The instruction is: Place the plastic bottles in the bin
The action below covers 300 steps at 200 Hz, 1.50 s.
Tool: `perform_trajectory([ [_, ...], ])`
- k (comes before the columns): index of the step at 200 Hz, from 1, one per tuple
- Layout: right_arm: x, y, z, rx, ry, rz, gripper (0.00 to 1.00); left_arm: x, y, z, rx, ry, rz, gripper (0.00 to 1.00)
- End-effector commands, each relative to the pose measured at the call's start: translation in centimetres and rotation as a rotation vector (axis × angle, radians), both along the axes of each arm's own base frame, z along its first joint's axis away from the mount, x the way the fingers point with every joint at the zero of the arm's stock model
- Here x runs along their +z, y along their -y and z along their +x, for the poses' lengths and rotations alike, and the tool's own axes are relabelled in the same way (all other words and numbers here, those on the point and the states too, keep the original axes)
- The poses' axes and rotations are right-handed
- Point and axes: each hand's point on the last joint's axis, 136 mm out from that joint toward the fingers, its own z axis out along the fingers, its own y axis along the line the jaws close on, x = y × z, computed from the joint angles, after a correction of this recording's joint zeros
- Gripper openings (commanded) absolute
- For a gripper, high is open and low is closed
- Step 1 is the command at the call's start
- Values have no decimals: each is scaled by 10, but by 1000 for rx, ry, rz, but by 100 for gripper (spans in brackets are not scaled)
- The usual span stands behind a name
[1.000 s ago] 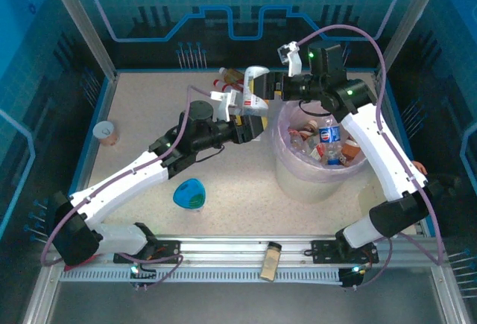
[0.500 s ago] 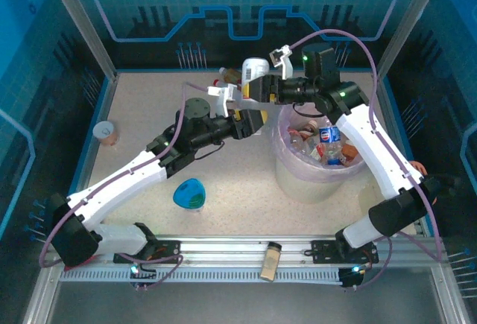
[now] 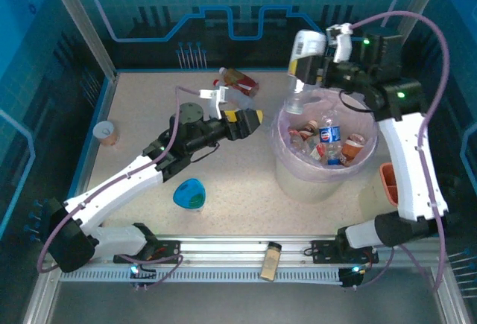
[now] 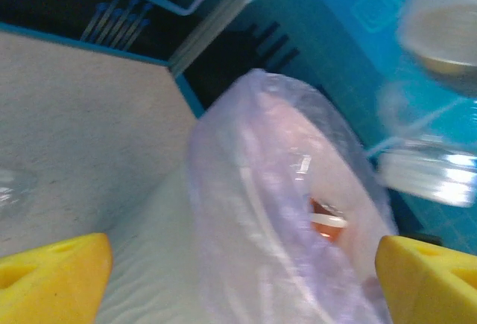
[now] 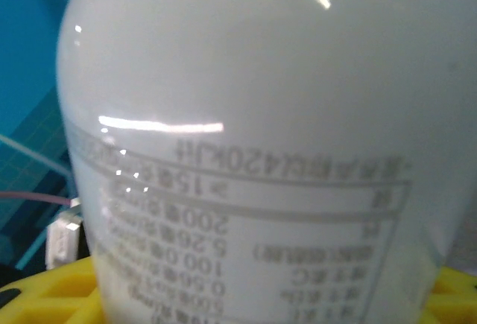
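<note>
**Right arm holds a bottle over the bin's rim; left tool stands wide beside it**

From the overhead camera, the bin (image 3: 281, 145) stands on the right half of the counter (image 3: 149, 108), with bare surface on all sides of it. Several bottles inside the bin (image 3: 329, 139) lie in a jumble below its rim.

The right tool (image 3: 320, 67) is clamped on a white-labelled bottle (image 3: 306, 47) and holds it in the air over the bin's far-left rim, with the bottle's clear end lowest. In the right wrist camera that bottle (image 5: 246, 115) sits very close, with yellow finger pads (image 5: 37, 298) at its lower edges.

The left tool (image 3: 242, 121) is wide apart and holds nothing. It hovers just beside the bin's left wall, not touching. In the left wrist camera its yellow fingers (image 4: 52, 275) frame the bin's wall (image 4: 261, 190).

More bottles on the counter (image 3: 237, 80) lie near the far edge, beyond the left tool. A paper cup (image 3: 106, 132) stands near the left edge, and a blue dish (image 3: 191, 193) sits toward the near edge beside the left arm. The counter between cup, dish and far edge is open.
</note>
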Motion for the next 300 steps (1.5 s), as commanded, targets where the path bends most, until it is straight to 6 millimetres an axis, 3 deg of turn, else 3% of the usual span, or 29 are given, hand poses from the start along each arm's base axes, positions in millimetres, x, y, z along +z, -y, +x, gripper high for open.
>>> perform_trajectory([
  [1, -21, 29, -27, -61, -39, -194, 49, -42, -21, 25, 101, -143, 8, 93],
  [34, -61, 75, -50, -177, -108, -480, 41, -95, -38, 59, 174, -279, 35, 93],
  [60, -93, 85, -46, -187, -198, -563, 38, -120, -37, 85, 202, -348, 49, 91],
  [91, -122, 74, -40, -116, -280, -571, 35, -151, -29, 104, 224, -427, 77, 90],
  [126, -161, 50, -45, 5, -386, -521, 40, -190, -33, 112, 315, -544, 63, 88],
  [158, -199, 46, -50, 30, -495, -507, 46, -205, -24, 126, 344, -583, 19, 89],
  [227, -250, 31, -55, 82, -629, -438, 56, -234, -4, 155, 389, -709, 149, 95],
  [254, -243, 31, -57, 74, -608, -430, 69, -247, 2, 162, 398, -738, 146, 98],
  [300, -172, 48, -58, -1, -434, -437, 90, -270, 7, 166, 411, -776, 139, 99],
])
